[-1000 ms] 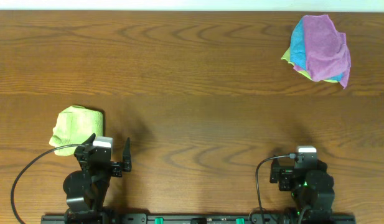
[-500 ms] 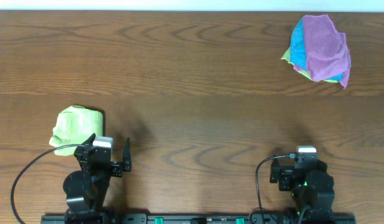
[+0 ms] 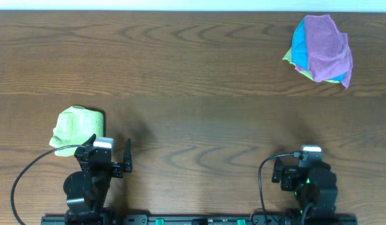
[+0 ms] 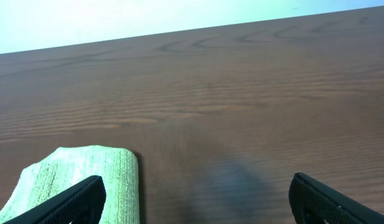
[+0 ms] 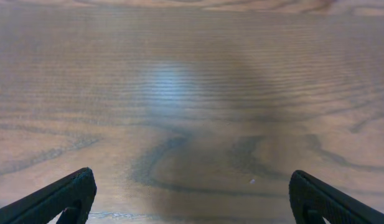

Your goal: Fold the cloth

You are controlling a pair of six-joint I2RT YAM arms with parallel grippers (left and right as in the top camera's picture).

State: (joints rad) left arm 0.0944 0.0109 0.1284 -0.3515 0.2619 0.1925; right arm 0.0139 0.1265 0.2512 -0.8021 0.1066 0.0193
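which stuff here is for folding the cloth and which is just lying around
For the job: purple cloth, on top of the far-right pile; left pincer and right pincer, both open.
Lying about: blue cloth and lime cloth under it; folded green cloth by the left arm.

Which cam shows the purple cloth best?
Overhead: the purple cloth lies crumpled on a blue cloth at the far right. Neither wrist view shows it; left wrist sees a green cloth, right wrist only table.
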